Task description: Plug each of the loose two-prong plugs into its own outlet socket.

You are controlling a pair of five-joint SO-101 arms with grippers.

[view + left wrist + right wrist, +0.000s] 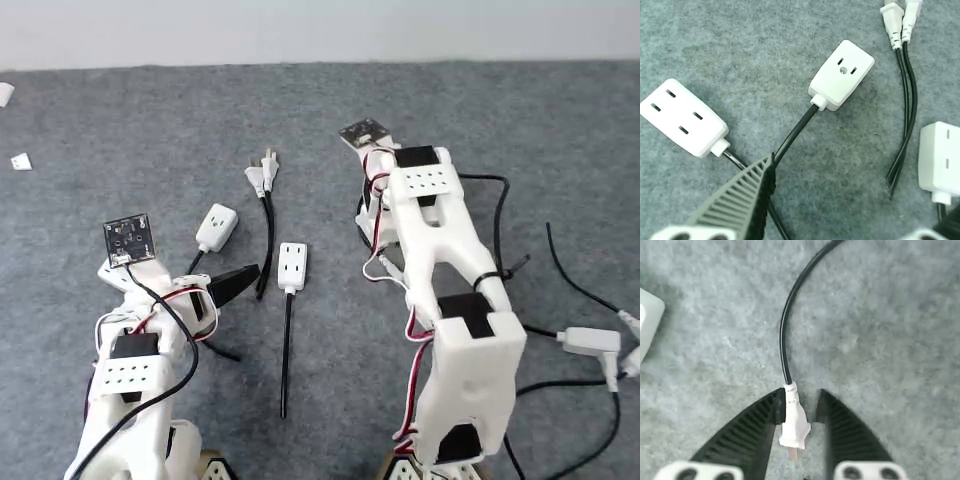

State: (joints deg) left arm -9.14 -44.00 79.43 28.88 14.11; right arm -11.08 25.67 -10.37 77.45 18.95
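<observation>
My right gripper [801,396] is low over the carpet, closing, with a white two-prong plug [793,421] between its fingers. One finger [771,412] touches the plug and a small gap remains at the other. The plug's black cord [790,305] curves away. Two more white plugs [262,172] lie side by side at mid table. My left gripper [860,200] is wide open and holds nothing, its ribbed finger [747,195] over a black cord. Before it lie a multi-slot outlet [682,123], a single outlet [841,75] and a third outlet [940,157].
The right arm [430,210] stands over the table's middle and hides its own gripper from above. A loose white adapter [590,342] and black cables [575,285] lie at the right edge. Grey carpet [150,120] covers the table, with paper scraps [20,161] far left.
</observation>
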